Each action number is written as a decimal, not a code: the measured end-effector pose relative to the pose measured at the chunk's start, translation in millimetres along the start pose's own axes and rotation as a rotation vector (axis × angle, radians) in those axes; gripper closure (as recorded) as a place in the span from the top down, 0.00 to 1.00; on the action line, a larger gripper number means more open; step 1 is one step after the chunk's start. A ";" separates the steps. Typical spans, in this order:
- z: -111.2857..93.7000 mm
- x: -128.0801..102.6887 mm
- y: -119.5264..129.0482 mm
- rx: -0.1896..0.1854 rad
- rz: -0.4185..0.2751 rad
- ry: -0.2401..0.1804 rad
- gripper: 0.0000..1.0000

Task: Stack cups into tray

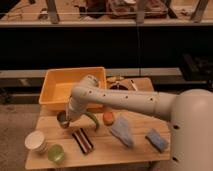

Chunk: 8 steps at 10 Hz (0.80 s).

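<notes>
The grey metal tumbler (62, 120) is held above the wooden table just in front of the yellow-orange tray (54, 86). My gripper (65, 117) reaches down onto the tumbler's rim from the right and is shut on it, hiding part of the cup. A white ribbed cup (36, 141) stands upright at the table's front left. The translucent light-green cup (55, 153) sits right beside it, nearer the front edge. The tray's inside looks bare where it shows; my arm covers its right part.
A dark striped flat object (82, 140) lies right of the green cup. A green curved item (93, 120), an orange piece (108, 118), a grey-blue cloth (121, 131) and a blue sponge (156, 140) lie across the table's middle and right. Small items (117, 80) sit behind the arm.
</notes>
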 end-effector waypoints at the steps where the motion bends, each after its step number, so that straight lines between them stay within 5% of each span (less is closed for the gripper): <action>1: -7.7 -3.7 1.1 0.004 0.008 0.004 0.03; 4: -14.0 -30.4 -6.2 -0.027 0.009 -0.045 0.03; 8: -27.7 -55.3 -22.8 -0.014 -0.024 -0.104 0.03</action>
